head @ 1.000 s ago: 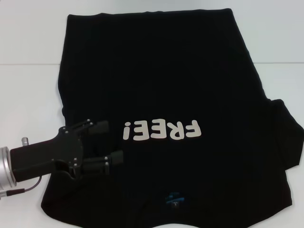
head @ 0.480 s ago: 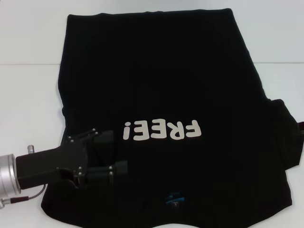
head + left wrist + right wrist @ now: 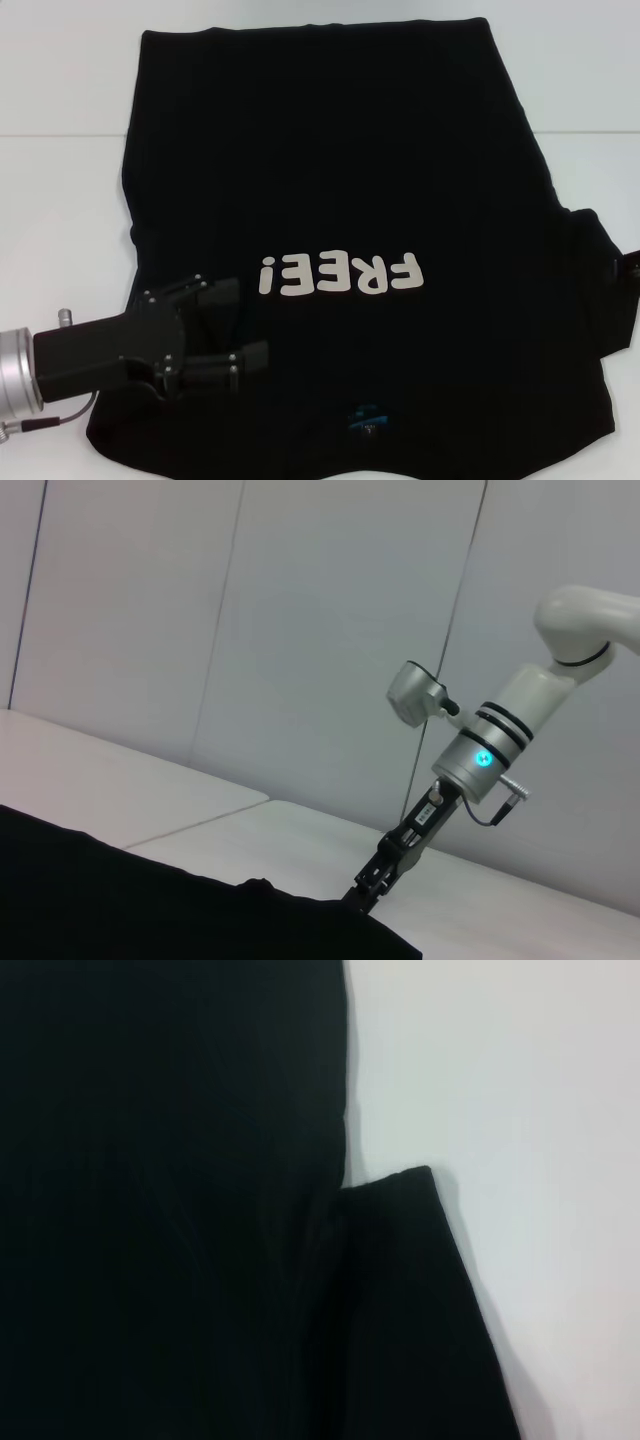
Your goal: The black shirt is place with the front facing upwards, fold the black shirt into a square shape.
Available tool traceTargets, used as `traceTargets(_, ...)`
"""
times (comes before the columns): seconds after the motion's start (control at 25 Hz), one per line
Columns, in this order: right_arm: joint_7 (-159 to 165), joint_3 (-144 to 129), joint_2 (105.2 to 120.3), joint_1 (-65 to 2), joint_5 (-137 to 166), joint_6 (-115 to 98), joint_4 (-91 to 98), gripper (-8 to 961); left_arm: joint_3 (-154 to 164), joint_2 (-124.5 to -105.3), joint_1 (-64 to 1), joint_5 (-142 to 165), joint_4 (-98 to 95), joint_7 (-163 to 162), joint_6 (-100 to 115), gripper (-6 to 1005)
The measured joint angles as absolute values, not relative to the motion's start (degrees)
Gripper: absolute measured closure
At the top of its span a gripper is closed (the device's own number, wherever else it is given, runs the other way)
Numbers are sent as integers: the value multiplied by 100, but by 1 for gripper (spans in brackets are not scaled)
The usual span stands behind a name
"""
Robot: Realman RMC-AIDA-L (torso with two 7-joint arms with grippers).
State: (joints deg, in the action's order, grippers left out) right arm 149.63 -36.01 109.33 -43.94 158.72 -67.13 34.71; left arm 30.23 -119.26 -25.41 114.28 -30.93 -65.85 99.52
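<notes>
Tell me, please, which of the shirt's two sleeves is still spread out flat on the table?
The sleeve on the robot's right: it juts out sideways from the black shirt onto the white table. On the left, no sleeve sticks out; the open left gripper hovers there.

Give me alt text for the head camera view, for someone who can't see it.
A black shirt lies spread front up on a white table, its white "FREE!" lettering upside down to the camera. The left gripper, fingers open, sits over the shirt's near left part.

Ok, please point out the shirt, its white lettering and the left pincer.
shirt (image 3: 330,150): head view, plain upper cloth.
lettering (image 3: 340,274): head view, middle of the word.
left pincer (image 3: 245,322): head view, between its fingertips.
</notes>
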Motion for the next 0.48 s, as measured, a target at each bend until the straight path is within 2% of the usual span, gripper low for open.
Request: traceTargets(0.48,14912,-3716,10994,-4487,15856,-6496,3266,213,3023,-11934,-2503,11428,-3093,-6609,9983,63)
